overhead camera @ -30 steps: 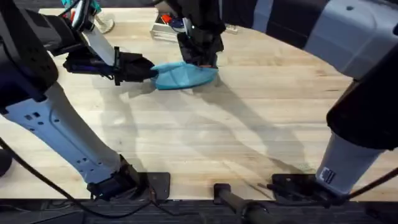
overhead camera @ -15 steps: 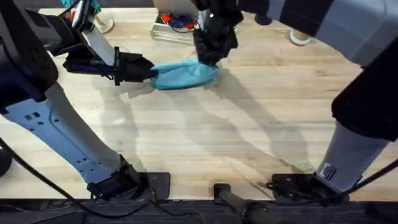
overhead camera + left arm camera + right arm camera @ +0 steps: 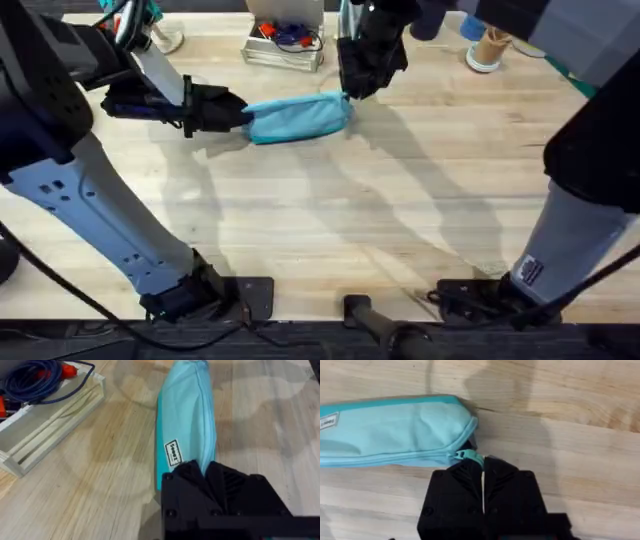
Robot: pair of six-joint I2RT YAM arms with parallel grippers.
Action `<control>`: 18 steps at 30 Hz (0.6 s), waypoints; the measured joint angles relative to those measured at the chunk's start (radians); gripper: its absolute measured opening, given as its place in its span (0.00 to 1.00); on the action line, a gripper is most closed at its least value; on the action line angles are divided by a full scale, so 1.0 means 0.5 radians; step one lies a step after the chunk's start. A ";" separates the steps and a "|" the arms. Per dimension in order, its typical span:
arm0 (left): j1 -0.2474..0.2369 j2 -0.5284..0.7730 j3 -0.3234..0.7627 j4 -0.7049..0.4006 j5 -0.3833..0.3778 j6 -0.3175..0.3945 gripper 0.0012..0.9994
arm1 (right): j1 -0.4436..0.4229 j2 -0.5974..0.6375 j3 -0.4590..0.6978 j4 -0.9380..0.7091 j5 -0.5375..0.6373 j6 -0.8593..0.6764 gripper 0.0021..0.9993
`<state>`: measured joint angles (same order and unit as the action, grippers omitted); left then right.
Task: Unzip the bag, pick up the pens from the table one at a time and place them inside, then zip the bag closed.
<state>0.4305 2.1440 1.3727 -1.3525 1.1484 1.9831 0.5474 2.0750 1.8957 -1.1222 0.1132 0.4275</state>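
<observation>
Teal bag [image 3: 296, 117] now pulled out long and flat on the wooden surface [image 3: 330, 220], no more bunched up. Pinched at one end by the left jaws [image 3: 243, 114] and by the zip tab [image 3: 470, 455] at the other end by the right jaws [image 3: 482, 469], both closed tight. Zipped almost to the end, so likely nearly finished.

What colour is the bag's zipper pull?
Teal, matching the bag; the zipper pull shows best in the right wrist view.
</observation>
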 joint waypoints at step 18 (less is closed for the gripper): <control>-0.009 0.000 0.000 -0.002 0.005 0.000 0.04 | -0.192 0.000 0.000 -0.060 -0.094 -0.102 0.03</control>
<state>0.4259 2.1441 1.3729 -1.3533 1.1511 1.9831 0.4515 2.0749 1.8957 -1.1521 0.0660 0.3763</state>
